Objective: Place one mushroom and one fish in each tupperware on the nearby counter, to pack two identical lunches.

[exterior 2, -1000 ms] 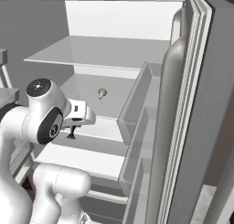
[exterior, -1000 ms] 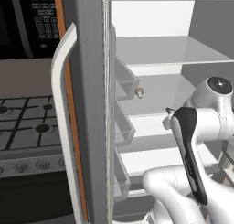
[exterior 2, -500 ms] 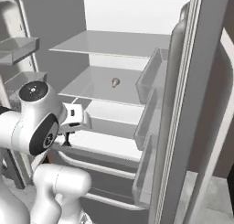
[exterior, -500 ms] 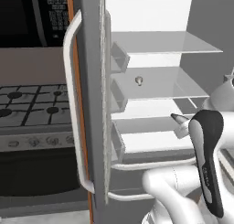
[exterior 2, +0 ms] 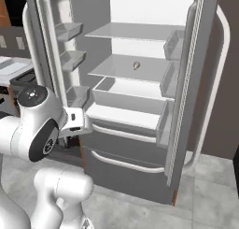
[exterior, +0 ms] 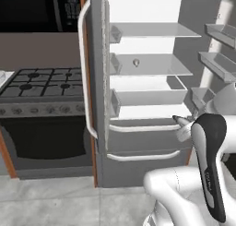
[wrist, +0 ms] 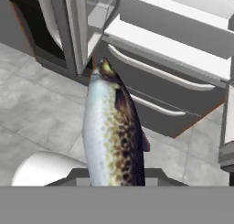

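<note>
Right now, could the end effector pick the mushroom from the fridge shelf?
Probably not: the end effector is shut on a fish, and the mushroom sits far back on the shelf.

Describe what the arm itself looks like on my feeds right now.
The arm is glossy white with rounded, bulbous segments. A dark, nearly black band runs along one link, and a joint carries a dark round cap with small light marks. The hand's mount is a white block. No cables show.

Arm folded low, elbow bent, wrist pointing toward 12 o'clock. Gripper [wrist: 114, 179] clamped on fish [wrist: 113, 131], its length running out toward 12 o'clock.
</note>
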You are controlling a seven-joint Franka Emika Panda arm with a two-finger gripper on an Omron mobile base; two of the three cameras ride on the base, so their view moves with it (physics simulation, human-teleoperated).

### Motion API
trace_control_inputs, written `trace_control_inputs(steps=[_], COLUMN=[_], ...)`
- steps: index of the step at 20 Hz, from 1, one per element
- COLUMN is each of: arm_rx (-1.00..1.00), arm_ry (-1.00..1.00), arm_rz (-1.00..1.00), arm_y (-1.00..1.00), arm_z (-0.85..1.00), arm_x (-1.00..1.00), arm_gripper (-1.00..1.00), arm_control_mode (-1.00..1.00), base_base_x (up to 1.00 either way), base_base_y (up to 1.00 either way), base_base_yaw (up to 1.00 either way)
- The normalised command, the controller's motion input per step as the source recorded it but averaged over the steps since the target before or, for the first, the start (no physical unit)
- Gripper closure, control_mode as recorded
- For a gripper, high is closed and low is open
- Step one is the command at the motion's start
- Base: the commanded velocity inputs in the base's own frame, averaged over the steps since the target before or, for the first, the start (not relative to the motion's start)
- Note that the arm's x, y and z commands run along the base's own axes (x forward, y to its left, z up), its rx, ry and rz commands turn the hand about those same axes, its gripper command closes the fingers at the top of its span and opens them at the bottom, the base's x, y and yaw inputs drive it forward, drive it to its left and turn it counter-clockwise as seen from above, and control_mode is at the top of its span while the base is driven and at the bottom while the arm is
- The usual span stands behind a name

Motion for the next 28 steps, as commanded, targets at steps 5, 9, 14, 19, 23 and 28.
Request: trace_control_inputs(steps=[5, 9, 14, 19, 23, 28], arm_rx=[0.00, 0.00, 0.00, 0.00, 0.00, 0.00], arm_ry=[0.00, 0.00, 0.00, 0.00, 0.00, 0.00], arm_rz=[0.00, 0.00, 0.00, 0.00, 0.00, 0.00], arm_y=[0.00, 0.00, 0.00, 0.00, 0.00, 0.00], arm_z=[0.00, 0.00, 0.00, 0.00, 0.00, 0.00], arm_x=[0.00, 0.00, 0.00, 0.00, 0.00, 0.00], arm_gripper=[1.00, 1.00, 1.00, 1.00, 1.00, 1.00], arm_control_mode=[1.00, 1.00, 1.00, 1.00, 1.00, 1.00], base_base_x=[-0.73, -0.02, 0.16, 0.24, 0.32, 0.40], base_base_y=[0.55, 1.00, 1.00, 1.00, 1.00, 1.00], base_base_yaw=[0.01, -0.01, -0.06, -0.11, -0.11, -0.12])
